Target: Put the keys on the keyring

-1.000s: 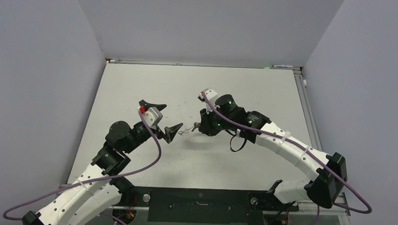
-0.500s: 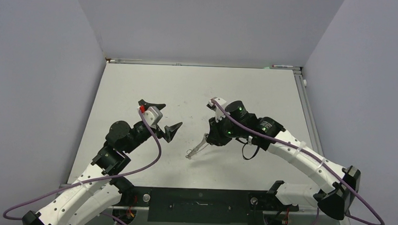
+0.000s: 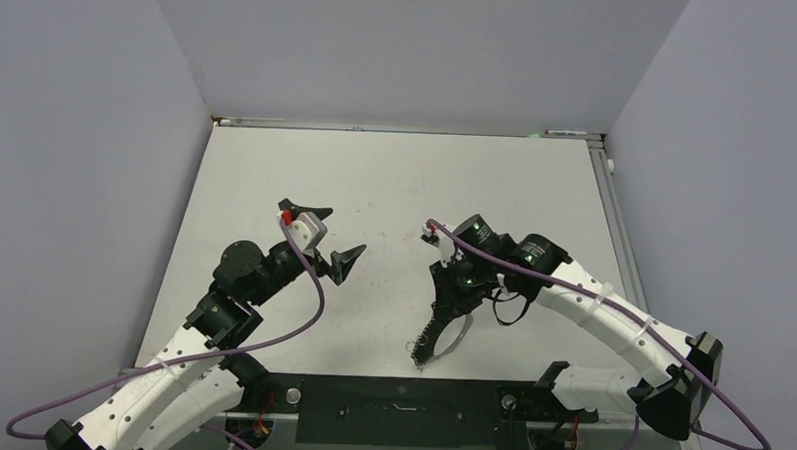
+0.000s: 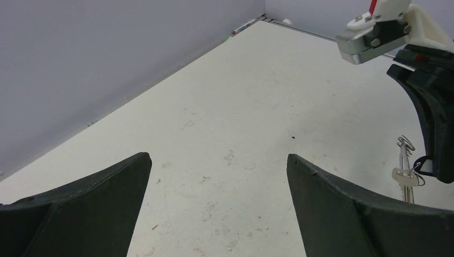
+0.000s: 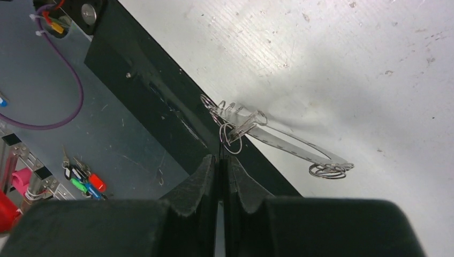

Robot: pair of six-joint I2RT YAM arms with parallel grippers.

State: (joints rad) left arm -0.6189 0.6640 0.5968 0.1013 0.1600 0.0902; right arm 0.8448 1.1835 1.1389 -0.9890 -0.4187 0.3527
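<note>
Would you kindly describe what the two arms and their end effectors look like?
Both arms, the left arm and the right arm, have white links and black joints, each trailing a purple cable. The left end effector and right end effector have black, wedge-shaped fingers. Green lights glow on the right wrist.

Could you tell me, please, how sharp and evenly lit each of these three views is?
Right wrist: the right gripper is a blurred dark mass up close, the keyring sharp and glinting, a broad soft shadow on the table. Left wrist: the left gripper looms dark, the table crisp. Top external: even soft light, faint shadows, the keyring barely discernible.
</note>
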